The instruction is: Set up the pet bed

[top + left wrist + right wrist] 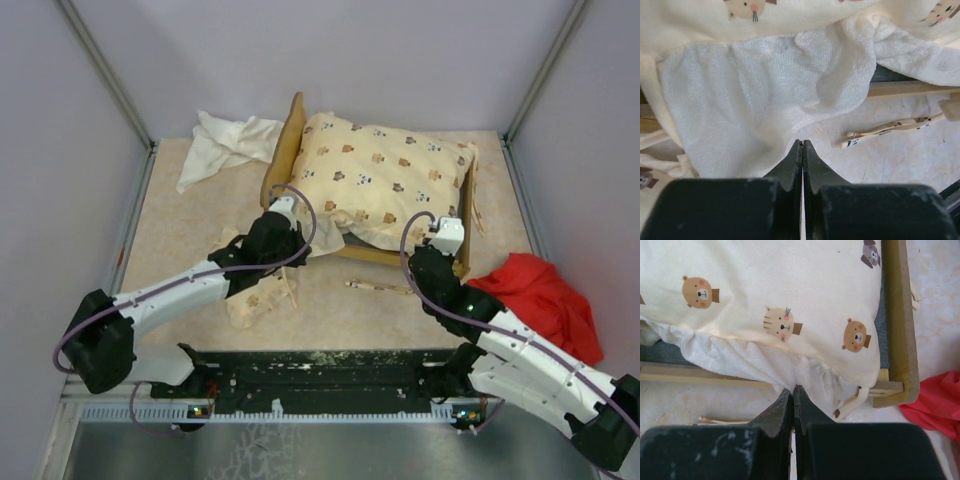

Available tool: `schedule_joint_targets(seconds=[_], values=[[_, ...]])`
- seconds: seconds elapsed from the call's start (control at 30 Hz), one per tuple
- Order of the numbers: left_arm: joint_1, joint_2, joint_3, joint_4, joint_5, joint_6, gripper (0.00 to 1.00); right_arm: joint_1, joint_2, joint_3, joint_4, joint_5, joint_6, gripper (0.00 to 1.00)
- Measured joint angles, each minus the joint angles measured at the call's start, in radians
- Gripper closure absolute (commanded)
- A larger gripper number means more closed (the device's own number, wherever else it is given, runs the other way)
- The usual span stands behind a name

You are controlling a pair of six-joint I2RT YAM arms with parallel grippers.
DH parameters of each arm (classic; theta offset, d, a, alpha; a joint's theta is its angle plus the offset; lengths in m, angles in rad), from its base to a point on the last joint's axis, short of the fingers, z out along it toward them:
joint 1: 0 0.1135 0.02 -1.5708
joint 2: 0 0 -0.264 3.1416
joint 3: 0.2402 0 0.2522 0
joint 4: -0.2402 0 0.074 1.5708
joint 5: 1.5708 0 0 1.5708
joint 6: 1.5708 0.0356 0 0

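The light-yellow bed frame [285,140] stands at the back centre. The cream animal-print cushion [385,170] lies on it, its white fuzzy underside hanging over the near rail. My left gripper [292,222] is at the cushion's near left corner, shut with its tips just beside the white edge [765,100]. My right gripper [440,240] is at the near right corner, shut on gathered white fabric [805,375] next to the frame's side board [897,315]. The small matching cloth [255,300] lies crumpled on the table under my left arm.
A plain white cloth [225,145] lies crumpled at the back left. A red cloth [540,295] lies at the right, also in the right wrist view [935,405]. A thin printed tie strap [375,287] lies on the table in front of the bed.
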Motion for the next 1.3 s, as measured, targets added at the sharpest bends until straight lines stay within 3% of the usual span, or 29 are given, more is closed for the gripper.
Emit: schedule_joint_targets(seconds=[0.07,0.17,0.3,0.47,0.6,0.7,0.77,0.87,0.93,1.3], values=[[0.0,-0.024,-0.003,-0.006,-0.006,0.005,0.97,-0.004,-0.008,0.0,-0.006,-0.002,-0.001,1.0],[0.0,-0.048,-0.005,0.002,0.02,0.022,0.74,-0.004,-0.02,0.0,-0.002,-0.018,-0.008,1.0],[0.0,-0.056,-0.005,0.058,0.094,0.016,0.54,-0.004,-0.028,0.0,0.014,-0.047,-0.011,1.0],[-0.008,0.021,0.016,0.114,0.148,-0.009,0.43,-0.007,-0.017,0.0,0.028,-0.062,-0.011,1.0],[-0.014,0.111,0.032,0.149,0.153,-0.023,0.41,-0.008,-0.017,0.0,0.033,-0.075,-0.011,1.0],[-0.016,0.168,0.049,0.171,0.148,-0.027,0.45,-0.008,-0.017,0.0,0.036,-0.09,-0.011,1.0],[-0.016,0.203,0.066,0.18,0.134,-0.028,0.59,-0.008,-0.017,0.0,0.042,-0.098,-0.012,1.0],[-0.017,0.232,0.081,0.172,0.104,-0.03,0.9,-0.008,-0.017,0.0,0.045,-0.095,-0.016,1.0],[-0.018,0.234,0.081,0.165,0.08,-0.026,1.0,-0.008,-0.017,0.0,0.043,-0.086,-0.016,1.0],[-0.018,0.131,0.038,0.113,0.013,-0.001,1.0,-0.008,-0.027,0.0,0.029,-0.051,-0.016,1.0]])
